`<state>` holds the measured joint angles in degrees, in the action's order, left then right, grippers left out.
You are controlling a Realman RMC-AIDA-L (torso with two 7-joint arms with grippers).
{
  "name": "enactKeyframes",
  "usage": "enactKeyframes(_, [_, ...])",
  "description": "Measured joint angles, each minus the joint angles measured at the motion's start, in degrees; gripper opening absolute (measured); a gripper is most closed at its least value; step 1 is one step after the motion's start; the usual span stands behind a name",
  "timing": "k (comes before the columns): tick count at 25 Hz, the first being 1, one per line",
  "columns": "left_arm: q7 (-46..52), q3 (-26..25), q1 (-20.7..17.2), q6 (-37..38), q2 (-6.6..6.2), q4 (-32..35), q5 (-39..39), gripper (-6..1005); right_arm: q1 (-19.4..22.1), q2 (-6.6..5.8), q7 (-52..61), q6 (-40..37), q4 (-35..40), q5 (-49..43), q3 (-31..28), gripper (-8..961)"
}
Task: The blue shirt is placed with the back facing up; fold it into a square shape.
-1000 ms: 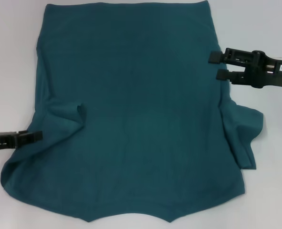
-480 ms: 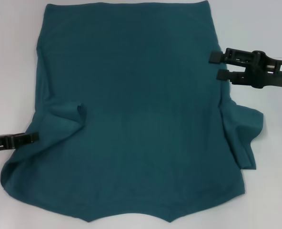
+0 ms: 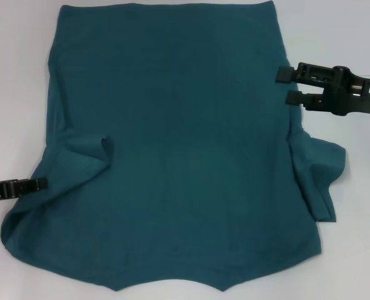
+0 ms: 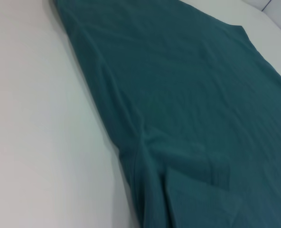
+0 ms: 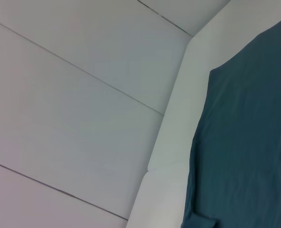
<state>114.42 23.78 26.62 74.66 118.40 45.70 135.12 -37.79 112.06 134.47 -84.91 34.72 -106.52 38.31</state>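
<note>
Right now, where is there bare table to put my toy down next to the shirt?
Bare white table runs along the blue shirt on the robot's left, beyond the left end effector. On the right, a smaller patch lies beyond the right end effector, another nearer than the rumpled sleeve. The shirt fills the middle.

head overhead, wrists low, sharing blue shirt
</note>
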Motion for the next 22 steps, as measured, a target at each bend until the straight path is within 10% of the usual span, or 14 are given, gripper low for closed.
enactKeyframes(22, [-0.5,0.3,-0.5,9.4,0.24,-0.4,0.8,519,0.1,-0.01,0.0,-0.1,0.0,0.0,0.0,922])
